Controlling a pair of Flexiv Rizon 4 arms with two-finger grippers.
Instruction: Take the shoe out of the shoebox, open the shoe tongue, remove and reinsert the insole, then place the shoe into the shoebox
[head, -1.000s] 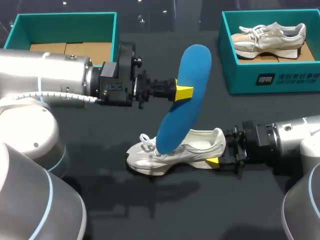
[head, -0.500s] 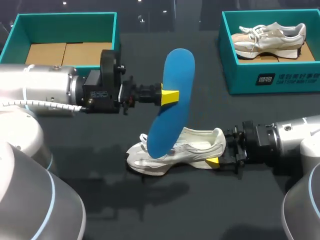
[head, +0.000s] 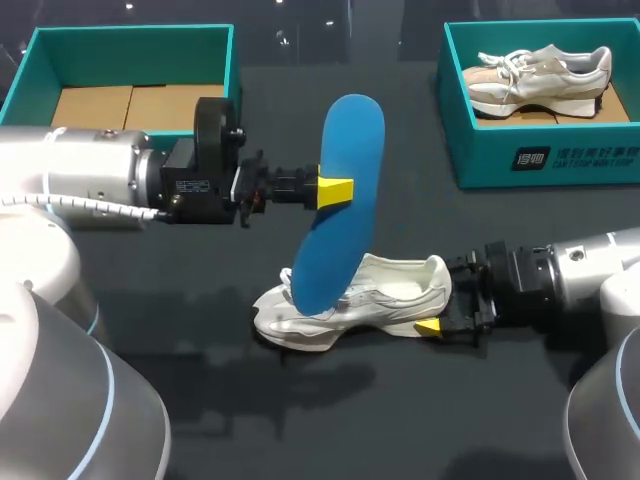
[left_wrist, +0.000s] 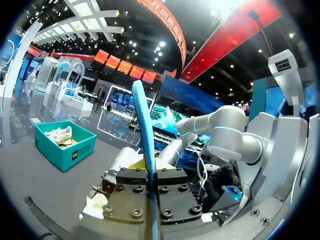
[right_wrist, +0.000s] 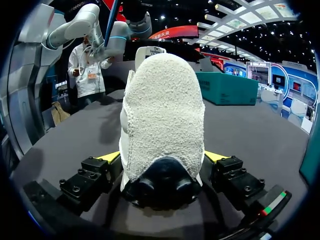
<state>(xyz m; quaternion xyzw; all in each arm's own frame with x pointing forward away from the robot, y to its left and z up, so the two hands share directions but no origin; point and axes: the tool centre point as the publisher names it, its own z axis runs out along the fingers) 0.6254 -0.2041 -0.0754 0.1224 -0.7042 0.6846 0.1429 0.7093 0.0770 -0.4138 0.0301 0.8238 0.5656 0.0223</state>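
Observation:
A white sneaker (head: 350, 298) lies on its sole on the dark table, toe to the left. Above it hangs a blue insole (head: 344, 200), its lower end over the shoe's laces. My left gripper (head: 334, 190) is shut on the insole's edge; in the left wrist view the insole (left_wrist: 142, 120) stands edge-on between the pressed fingers (left_wrist: 151, 172). My right gripper (head: 436, 318) sits at the shoe's heel. In the right wrist view the heel (right_wrist: 162, 115) fills the space between its open fingers (right_wrist: 162, 159), with the yellow tips on either side.
A teal shoebox (head: 130, 38) with a bare cardboard floor stands at the back left. A second teal shoebox (head: 545, 160) at the back right holds another pale sneaker (head: 540, 70). Bare table lies in front of the shoe.
My left gripper has carried the insole a little leftward, still over the shoe. My right gripper's fingers have spread slightly at the heel.

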